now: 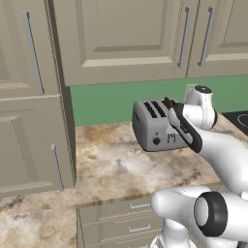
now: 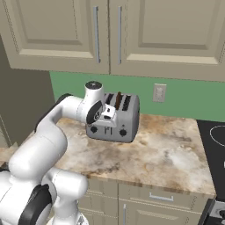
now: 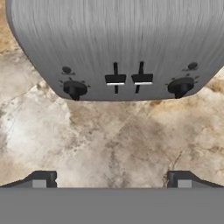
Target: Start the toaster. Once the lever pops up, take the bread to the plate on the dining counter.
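Observation:
The grey toaster (image 1: 152,126) (image 2: 118,116) (image 3: 118,39) stands on the marbled worktop, against the green wall. A dark brown slice of bread (image 1: 167,102) (image 2: 118,100) sticks up out of one of its top slots. My gripper (image 3: 113,180) (image 2: 110,117) hangs just in front of the toaster's face, open, with nothing between its fingertips (image 3: 43,179). In the hand view both thin levers (image 3: 115,79) sit side by side at mid-height, between the two round dark knobs (image 3: 74,89). The plate and the dining counter are out of view.
Beige wall cabinets (image 2: 110,35) hang low above the toaster. A tall cabinet (image 1: 29,121) closes off the worktop's left end. A black cooktop (image 2: 215,136) lies to the right, a wall outlet (image 2: 159,92) behind. Drawers (image 1: 121,218) run under the worktop.

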Robot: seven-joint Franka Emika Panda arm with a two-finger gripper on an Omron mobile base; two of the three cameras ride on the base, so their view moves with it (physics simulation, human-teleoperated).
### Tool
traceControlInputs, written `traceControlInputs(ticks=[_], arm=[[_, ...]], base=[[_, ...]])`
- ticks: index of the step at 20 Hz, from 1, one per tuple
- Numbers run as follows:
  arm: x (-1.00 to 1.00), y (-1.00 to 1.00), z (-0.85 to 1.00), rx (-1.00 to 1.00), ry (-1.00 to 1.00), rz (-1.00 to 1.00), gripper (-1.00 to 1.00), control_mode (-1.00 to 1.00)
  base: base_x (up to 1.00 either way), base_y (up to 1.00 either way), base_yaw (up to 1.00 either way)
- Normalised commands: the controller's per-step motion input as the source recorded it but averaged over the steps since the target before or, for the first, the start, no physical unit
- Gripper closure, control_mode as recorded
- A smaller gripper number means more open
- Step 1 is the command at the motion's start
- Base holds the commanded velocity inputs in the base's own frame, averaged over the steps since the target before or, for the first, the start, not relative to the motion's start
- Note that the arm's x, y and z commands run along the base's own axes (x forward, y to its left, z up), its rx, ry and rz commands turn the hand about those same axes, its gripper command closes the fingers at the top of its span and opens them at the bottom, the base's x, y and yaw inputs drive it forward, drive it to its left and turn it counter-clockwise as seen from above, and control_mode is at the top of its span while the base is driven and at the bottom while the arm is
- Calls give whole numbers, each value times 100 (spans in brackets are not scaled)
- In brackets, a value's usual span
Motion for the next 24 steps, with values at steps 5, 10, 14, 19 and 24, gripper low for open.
traceControlInputs(ticks=[5, 10, 14, 19, 24], arm=[[9, -12, -16, 0, 0, 1, -100, -100], [13, -7, -9, 0, 0, 1, -100, -100], [18, -1, -1, 0, 0, 0, -100, -100], [17, 0, 0, 0, 0, 0, -100, -100], [13, 0, 0, 0, 0, 0, -100, -100]], base=[[0, 0, 0], [0, 0, 0], [0, 0, 0], [0, 0, 0], [0, 0, 0]])
